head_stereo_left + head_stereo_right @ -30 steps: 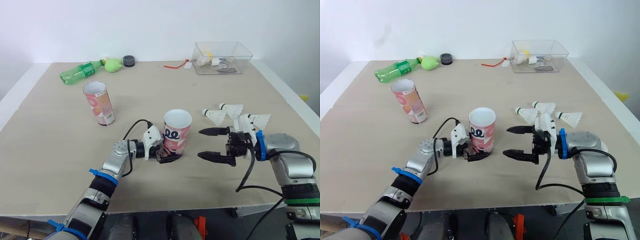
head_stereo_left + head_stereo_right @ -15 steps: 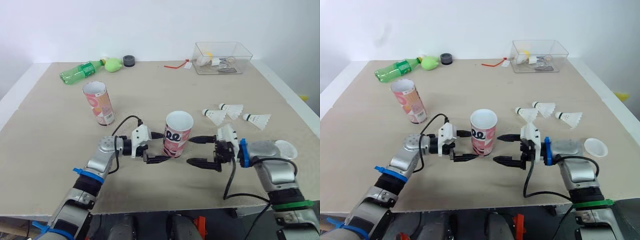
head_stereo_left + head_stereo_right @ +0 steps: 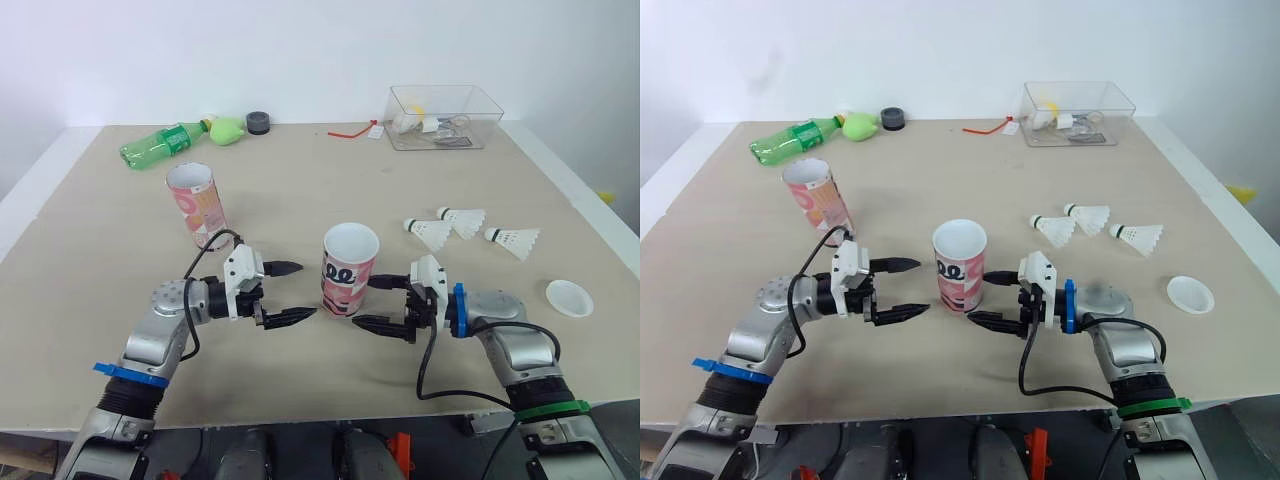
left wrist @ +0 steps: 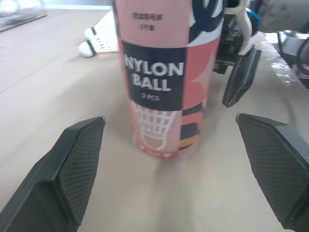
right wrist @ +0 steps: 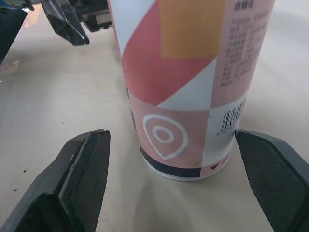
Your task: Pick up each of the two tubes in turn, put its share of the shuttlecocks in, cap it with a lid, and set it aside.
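Left jaws: wide open, just left of the near tube (image 3: 350, 270) and not touching it. A second ago they were down at its foot. They have pulled back.
Right jaws: wide open too, with their tips right by the tube's right side. I cannot tell if they touch it. A second ago they were farther right, so they have come in.
Near tube: stands upright in the middle of the counter (image 3: 300, 180), between the two sets of jaws. Its top is closed with a white lid and nothing holds it.
Lid: a small white lid (image 3: 568, 296) lies at the right, well apart from the tube. A second ago the right arm hid it.
Shuttlecocks: three (image 3: 462, 222) lie on the counter behind the right arm. None is in a tube.
Far tube: the far tube (image 3: 197, 205) stands upright at the back left, open and alone.
Far back: a green bottle (image 3: 160, 143) and a clear box (image 3: 445, 115), not part of the job.
What it means: it looks like the tube is passing from the left side to the right. The right jaws must close on it next. The near tube is already capped; the far tube is still to be done.
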`<state>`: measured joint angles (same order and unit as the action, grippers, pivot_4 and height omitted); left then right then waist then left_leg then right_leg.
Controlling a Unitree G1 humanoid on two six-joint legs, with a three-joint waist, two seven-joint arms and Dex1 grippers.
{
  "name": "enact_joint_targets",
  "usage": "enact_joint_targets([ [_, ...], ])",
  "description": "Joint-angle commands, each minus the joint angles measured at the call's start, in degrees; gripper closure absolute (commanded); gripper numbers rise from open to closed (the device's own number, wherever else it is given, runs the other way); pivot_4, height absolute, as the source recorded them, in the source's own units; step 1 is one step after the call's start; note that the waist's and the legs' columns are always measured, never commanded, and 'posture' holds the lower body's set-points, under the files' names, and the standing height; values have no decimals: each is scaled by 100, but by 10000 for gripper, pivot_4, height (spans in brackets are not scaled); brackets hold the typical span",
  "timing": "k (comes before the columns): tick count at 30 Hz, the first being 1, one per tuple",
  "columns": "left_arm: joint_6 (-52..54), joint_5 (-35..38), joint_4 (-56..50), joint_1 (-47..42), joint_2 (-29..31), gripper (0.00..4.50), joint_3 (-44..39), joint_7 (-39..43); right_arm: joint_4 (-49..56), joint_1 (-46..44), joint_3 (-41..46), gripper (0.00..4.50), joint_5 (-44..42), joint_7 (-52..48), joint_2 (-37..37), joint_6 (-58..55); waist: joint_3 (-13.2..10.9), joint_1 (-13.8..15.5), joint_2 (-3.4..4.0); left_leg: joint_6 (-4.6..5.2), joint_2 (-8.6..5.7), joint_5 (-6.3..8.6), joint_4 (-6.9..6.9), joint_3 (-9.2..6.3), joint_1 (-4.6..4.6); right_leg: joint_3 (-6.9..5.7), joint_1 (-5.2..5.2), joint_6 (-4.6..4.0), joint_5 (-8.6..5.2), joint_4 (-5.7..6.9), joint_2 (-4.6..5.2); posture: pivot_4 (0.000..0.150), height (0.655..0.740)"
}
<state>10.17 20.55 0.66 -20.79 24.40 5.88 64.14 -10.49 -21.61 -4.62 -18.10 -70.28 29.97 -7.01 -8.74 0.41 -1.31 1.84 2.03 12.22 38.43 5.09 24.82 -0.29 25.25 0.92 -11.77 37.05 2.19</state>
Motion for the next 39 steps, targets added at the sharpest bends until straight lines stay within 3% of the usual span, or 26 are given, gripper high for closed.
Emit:
enact_joint_targets([
  [1, 113, 187, -457, 74, 139, 0, -167, -87, -159, -229, -9, 708, 52, 90, -114, 196, -1, 0, -1, 0, 0, 0, 0, 1, 0, 0, 0, 0, 0, 0, 0, 1500, 7400],
  [39, 121, 167, -647, 446, 394, 0, -62, -242, -1082, -1027, -622, 708, 365, -48, -985, 556, 0, -6, -1, -1, 9, 0, -2, 15, -14, 10, -3, -25, 12, 3, -4, 1500, 7400],
])
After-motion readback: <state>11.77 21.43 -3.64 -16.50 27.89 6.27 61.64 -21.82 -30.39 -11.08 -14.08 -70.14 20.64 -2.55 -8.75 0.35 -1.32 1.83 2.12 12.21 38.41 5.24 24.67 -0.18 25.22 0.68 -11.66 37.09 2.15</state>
